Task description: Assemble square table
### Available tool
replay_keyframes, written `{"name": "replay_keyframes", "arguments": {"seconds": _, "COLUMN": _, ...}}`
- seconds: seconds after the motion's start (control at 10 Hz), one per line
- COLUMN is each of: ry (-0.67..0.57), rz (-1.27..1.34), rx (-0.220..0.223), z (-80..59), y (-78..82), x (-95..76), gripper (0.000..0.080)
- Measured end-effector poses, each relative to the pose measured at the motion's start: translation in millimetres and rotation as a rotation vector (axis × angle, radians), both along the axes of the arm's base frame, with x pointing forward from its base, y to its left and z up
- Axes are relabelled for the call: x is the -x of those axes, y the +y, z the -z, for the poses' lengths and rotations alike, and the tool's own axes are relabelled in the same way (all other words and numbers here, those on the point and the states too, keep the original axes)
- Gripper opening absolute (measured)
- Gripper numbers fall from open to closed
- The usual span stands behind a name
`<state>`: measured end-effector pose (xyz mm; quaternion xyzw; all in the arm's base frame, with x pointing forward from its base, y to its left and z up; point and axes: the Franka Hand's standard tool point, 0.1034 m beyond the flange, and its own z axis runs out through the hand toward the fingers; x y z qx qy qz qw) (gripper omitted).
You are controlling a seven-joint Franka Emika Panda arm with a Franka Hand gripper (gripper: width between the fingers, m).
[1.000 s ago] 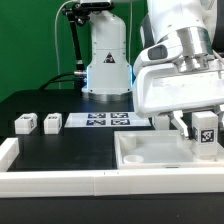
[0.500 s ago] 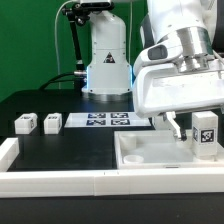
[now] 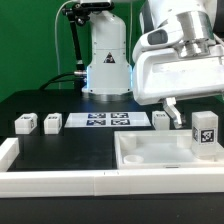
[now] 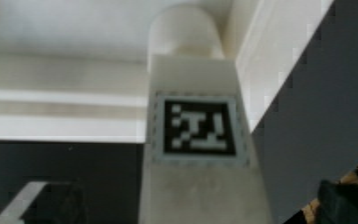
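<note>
**Leg let go, standing alone on the slab**

The large white plastic square slab with a raised rim lies on the black table, toward the exterior view's right. It sits just behind the long low white barrier wall. Over its right-hand corner hangs the white two-finger gripper. A second ago it was clamped around the tall white marker-tagged leg block. Since then its jaws have spread wide apart, it has lifted a little, and it holds nothing. The tall leg block stays upright at that corner, and in the wrist view a dark fingertip shows at either side, apart from it. That leg looks placed, so the next one is probably due.

Three small white leg blocks wait on the table. The outermost leg block and its neighbouring leg block lie at the exterior view's left. The third leg block lies just beside the flat white marker board.
</note>
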<state>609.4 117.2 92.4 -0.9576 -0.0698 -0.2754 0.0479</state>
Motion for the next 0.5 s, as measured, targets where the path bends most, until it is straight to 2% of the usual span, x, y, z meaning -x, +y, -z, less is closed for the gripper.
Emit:
{"name": "replay_keyframes", "arguments": {"seconds": 0.3, "ry": 0.023, "rz": -0.005, "rx": -0.001, "z": 2.8, "y": 1.2, "x": 1.6, "gripper": 0.0648}}
{"name": "replay_keyframes", "arguments": {"seconds": 0.4, "ry": 0.133, "rz": -0.02, "rx": -0.006, "z": 10.9, "y": 4.2, "x": 5.6, "gripper": 0.0648}}
{"name": "replay_keyframes", "arguments": {"seconds": 0.5, "ry": 0.204, "rz": -0.027, "rx": -0.011, "z": 10.8, "y": 5.2, "x": -0.5, "gripper": 0.0648}}
